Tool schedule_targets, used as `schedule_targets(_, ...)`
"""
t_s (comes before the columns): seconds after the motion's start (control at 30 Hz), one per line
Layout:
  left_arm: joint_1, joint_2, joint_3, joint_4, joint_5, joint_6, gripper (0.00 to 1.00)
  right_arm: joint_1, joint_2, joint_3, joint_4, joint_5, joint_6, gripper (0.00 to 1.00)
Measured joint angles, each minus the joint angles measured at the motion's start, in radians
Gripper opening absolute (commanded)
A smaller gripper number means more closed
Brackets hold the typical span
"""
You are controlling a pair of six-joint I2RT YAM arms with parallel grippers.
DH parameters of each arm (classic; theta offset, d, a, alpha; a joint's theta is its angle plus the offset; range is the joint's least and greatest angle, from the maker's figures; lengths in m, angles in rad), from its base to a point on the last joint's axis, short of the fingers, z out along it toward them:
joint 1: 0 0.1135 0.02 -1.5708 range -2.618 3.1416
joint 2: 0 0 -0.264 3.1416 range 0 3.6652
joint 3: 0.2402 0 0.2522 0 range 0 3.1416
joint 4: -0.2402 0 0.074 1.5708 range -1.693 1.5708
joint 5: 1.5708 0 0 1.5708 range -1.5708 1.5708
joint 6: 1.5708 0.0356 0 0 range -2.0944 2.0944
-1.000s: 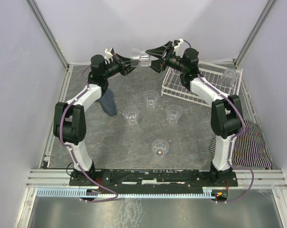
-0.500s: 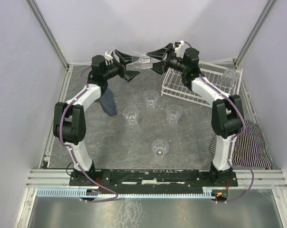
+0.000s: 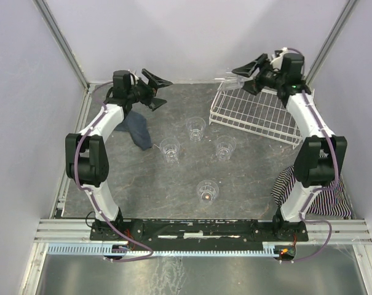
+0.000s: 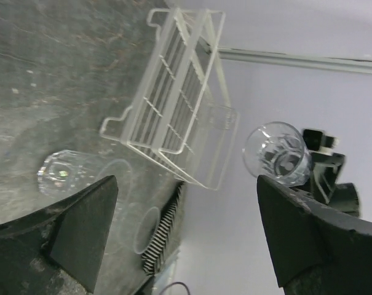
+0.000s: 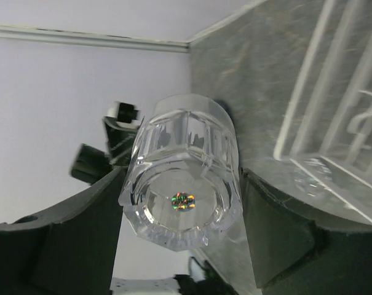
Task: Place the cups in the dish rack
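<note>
Handoff's done: left jaws just sprang wide and backed off, right jaws alone pinch the cup (image 5: 182, 178) by the dish rack (image 3: 259, 114), so racking it looks next.

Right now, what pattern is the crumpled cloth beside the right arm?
Crumpled cloth: black-and-white stripes; top external.

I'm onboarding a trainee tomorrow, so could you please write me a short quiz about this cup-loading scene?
1. True or false: the dish rack sits on the far right of the table.
2. How many cups sit on the table outside the dish rack? A two, B four, C six.
3. Which hand grips a cup?
Key: 1 true; 2 B; 3 the right hand.
</note>
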Motion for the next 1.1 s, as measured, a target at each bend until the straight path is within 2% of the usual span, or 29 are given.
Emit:
schedule_targets(0.17, 0.000, -0.005, 0.085, -0.187, -0.079, 0.190, 0.99, -0.080, -0.037, 0.075, -0.296, 0.085, -0.249, 0.01)
schedule_targets(0.3, 0.000, -0.030, 0.089, -0.282, -0.125, 0.302, 0.99, -0.121, -0.045, 0.154, -0.532, 0.195, -0.428, 0.01)
schedule_targets(0.53, 0.000, -0.043, 0.087, -0.334, -0.140, 0.383, 0.99, -0.210, -0.068, 0.254, -0.840, 0.411, -0.677, 0.00)
schedule_targets(0.77, 0.000, -0.043, 0.076, -0.349, -0.133, 0.406, 0.99, -0.261, -0.095, 0.252, -0.966, 0.577, -0.796, 0.01)
schedule_targets(1.1, 0.000, -0.043, 0.076, -0.349, -0.126, 0.418, 0.99, -0.270, -0.079, 0.251, -0.998, 0.734, -0.871, 0.00)
